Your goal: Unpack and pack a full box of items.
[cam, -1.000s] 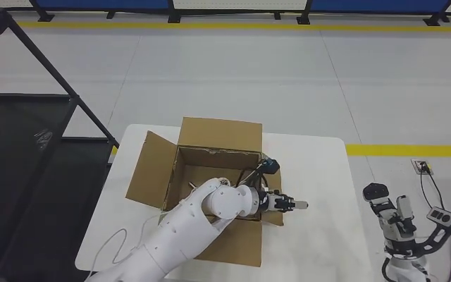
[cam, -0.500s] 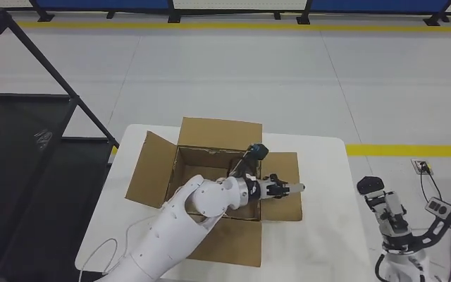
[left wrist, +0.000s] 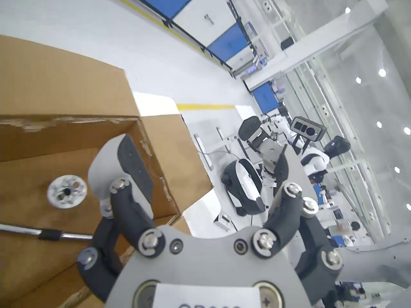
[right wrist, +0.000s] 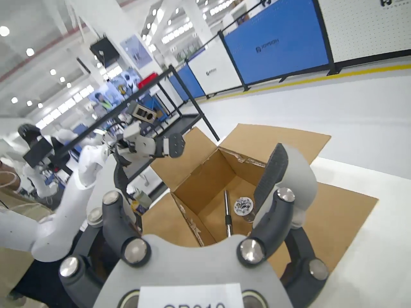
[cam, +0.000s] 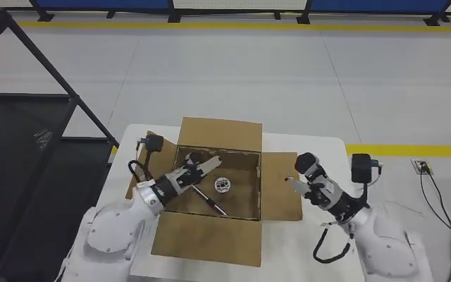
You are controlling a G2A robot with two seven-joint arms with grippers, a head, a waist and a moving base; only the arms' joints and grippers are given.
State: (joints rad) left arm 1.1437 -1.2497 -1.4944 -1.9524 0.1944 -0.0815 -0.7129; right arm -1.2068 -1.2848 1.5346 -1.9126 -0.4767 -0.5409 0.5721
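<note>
- Box [cam: 220,135]: brown corrugated cardboard, open, four flaps folded out, standing mid-surface. The left flap is largely hidden behind the left arm in the top view. The far wall's top edge is torn and ragged.
- Disc [cam: 223,185]: small, round and silvery with dark holes. It lies flat about mid-floor inside the box. Its face shows a ring of holes around a central one.
- Rod [cam: 209,200]: thin shiny metal with one dark band, lying aslant on the box floor near the disc. One end is cut off at the frame edge in the left wrist view. In the right wrist view one end is hidden behind the gripper body.
- Left gripper [cam: 204,166]: fingers spread wide, holding nothing. It hangs over the left side of the box opening, above the contents and apart from them.
- Right gripper [cam: 299,176]: fingers released and empty. It sits over the right flap, outside the opening.
- Pads [right wrist: 271,174]: black with fine ribbing, set on smooth white finger shells.
- Surface [cam: 317,151]: white and smooth with rounded corners. Bare top shows beyond the right flap and along the far edge beside the box. The near flap reaches close to the near edge.
</note>
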